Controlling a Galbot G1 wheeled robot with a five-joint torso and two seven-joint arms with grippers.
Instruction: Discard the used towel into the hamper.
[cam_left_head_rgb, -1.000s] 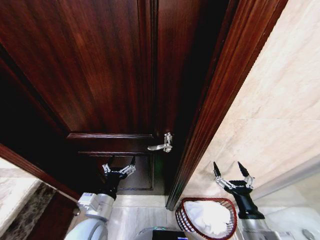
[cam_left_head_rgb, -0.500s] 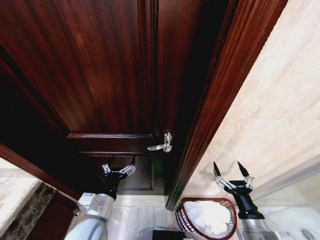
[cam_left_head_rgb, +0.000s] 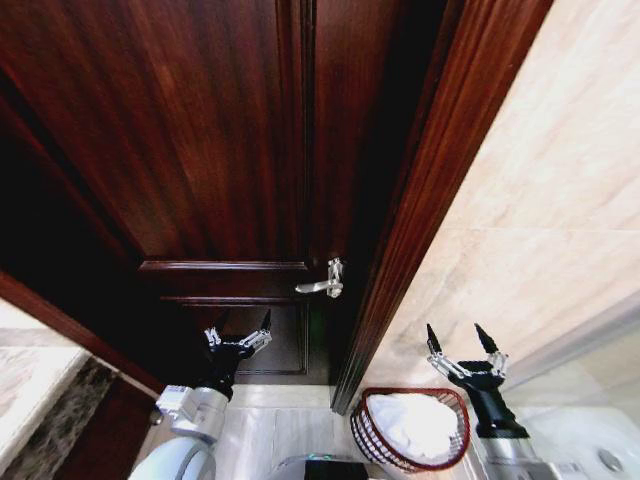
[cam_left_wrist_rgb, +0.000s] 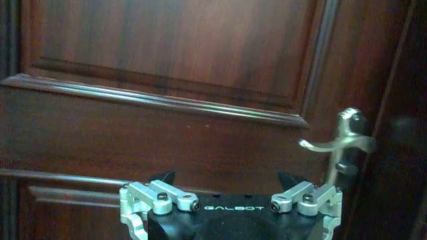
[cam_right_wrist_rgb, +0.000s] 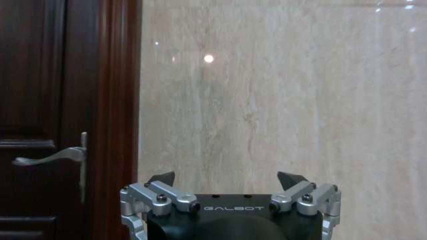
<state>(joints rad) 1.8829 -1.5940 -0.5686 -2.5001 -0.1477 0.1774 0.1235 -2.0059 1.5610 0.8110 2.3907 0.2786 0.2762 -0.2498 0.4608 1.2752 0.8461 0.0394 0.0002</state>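
A robot faces a closed dark wooden door (cam_left_head_rgb: 230, 150), with the hamper (cam_left_head_rgb: 412, 428) at its foot.

The reddish-brown woven hamper stands on the pale floor by the door frame (cam_left_head_rgb: 440, 190), holding a white towel (cam_left_head_rgb: 418, 424). A silver lever handle (cam_left_head_rgb: 324, 286) juts from the door; a beige marble wall (cam_left_head_rgb: 560, 230) lies to the right. The left gripper (cam_left_head_rgb: 240, 325) is raised before the lower door panel, fingers spread and empty. The right gripper (cam_left_head_rgb: 462, 340) hangs just beside the hamper, also spread and empty. Compared with a second ago, the whole scene has shifted slightly, so the camera moved; both arms keep their pose.
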